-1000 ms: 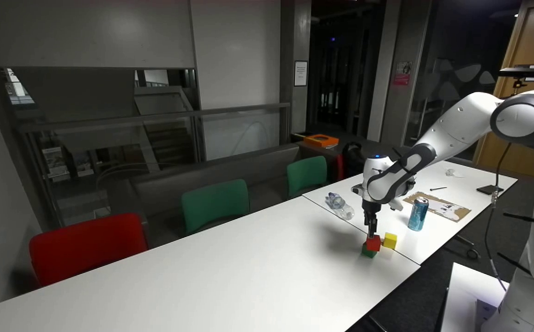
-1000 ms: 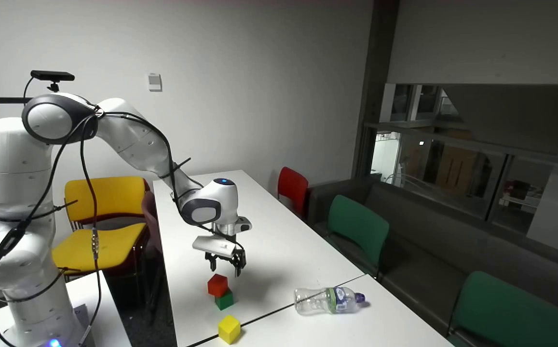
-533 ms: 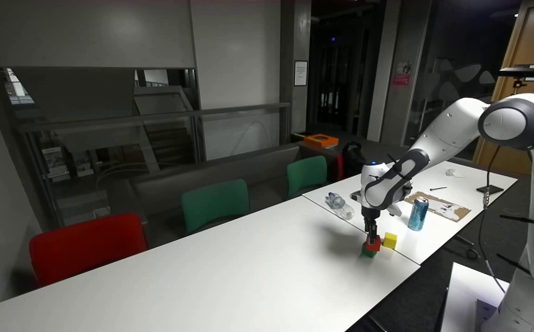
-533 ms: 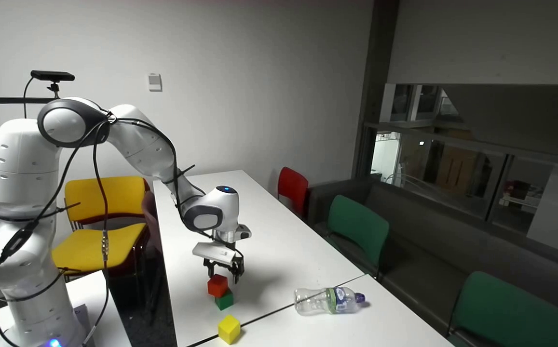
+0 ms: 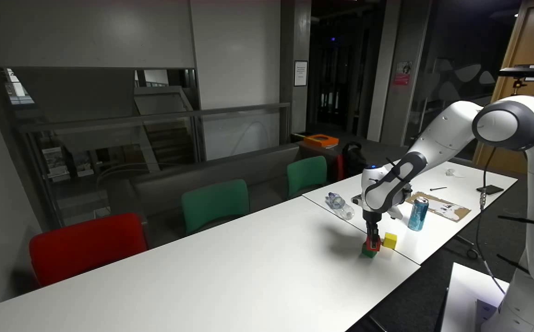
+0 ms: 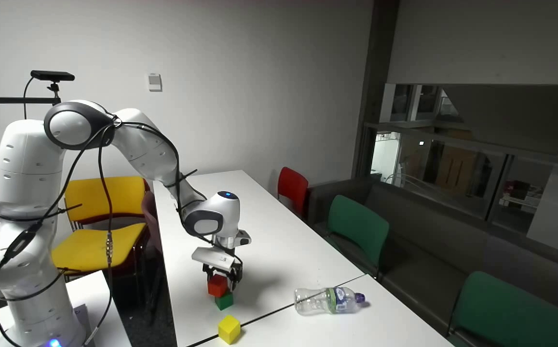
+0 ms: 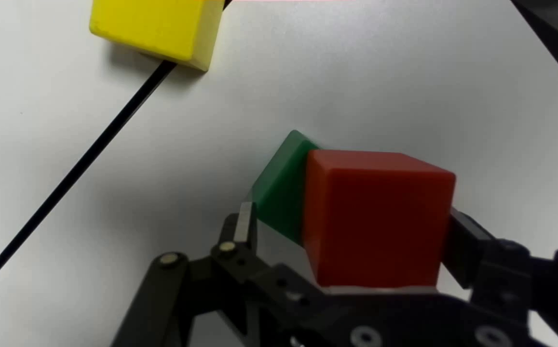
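Observation:
A red cube (image 7: 380,226) sits on a green cube (image 7: 283,202), offset to one side, so part of the green one shows. The pair also shows in an exterior view, red cube (image 6: 217,286) above green cube (image 6: 224,300). My gripper (image 7: 354,217) points down with its jaws open around the red cube. The left finger (image 7: 244,224) in the wrist view stands apart from the red cube, with a gap. The right finger (image 7: 469,241) is very close to its side; I cannot tell whether it touches. A yellow cube (image 7: 148,24) lies nearby on the table.
A clear plastic bottle (image 6: 327,300) lies on the white table (image 6: 279,250). A blue can (image 5: 418,214) stands upright near a torn cardboard piece (image 5: 440,206). A dark seam between tables runs by the yellow cube. Green chairs (image 5: 216,205) line the far side.
My gripper has moved down, so its open fingers have gone from above the red cube to either side of it. The cubes have not visibly moved.

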You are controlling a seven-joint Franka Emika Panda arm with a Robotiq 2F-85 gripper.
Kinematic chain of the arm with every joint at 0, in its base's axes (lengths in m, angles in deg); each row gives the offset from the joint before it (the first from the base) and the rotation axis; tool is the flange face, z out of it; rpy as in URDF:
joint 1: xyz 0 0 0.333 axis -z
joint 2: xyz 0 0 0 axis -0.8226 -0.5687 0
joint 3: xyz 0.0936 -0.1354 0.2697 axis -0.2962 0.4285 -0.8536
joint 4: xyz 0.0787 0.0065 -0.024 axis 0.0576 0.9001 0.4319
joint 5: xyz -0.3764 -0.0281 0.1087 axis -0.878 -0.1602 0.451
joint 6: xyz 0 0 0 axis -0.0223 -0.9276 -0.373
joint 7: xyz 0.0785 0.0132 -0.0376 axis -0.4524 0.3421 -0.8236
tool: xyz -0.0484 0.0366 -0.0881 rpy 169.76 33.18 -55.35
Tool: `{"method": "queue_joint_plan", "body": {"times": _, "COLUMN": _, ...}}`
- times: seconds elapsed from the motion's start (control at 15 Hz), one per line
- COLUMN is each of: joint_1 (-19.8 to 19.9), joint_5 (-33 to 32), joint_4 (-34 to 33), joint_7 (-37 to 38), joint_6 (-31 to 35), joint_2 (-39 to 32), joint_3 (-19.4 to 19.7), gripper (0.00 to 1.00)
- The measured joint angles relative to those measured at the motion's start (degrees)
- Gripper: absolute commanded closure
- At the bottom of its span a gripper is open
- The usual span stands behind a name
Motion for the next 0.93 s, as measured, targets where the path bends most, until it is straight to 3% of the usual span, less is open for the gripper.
{"method": "queue_joint_plan", "body": {"times": 0.27, "joint_1": 0.61, "joint_5": 0.0, "joint_4": -0.28, "joint_7": 0.0, "joint_6": -0.03, "joint_2": -0.52, "joint_3": -0.15, "gripper": 0.68}}
{"method": "queue_joint_plan", "body": {"times": 0.93, "joint_1": 0.2, "joint_5": -1.83, "joint_4": -3.36, "joint_7": 3.06, "joint_6": -2.59, "joint_2": 1.06, "joint_3": -0.88, "gripper": 0.69}}
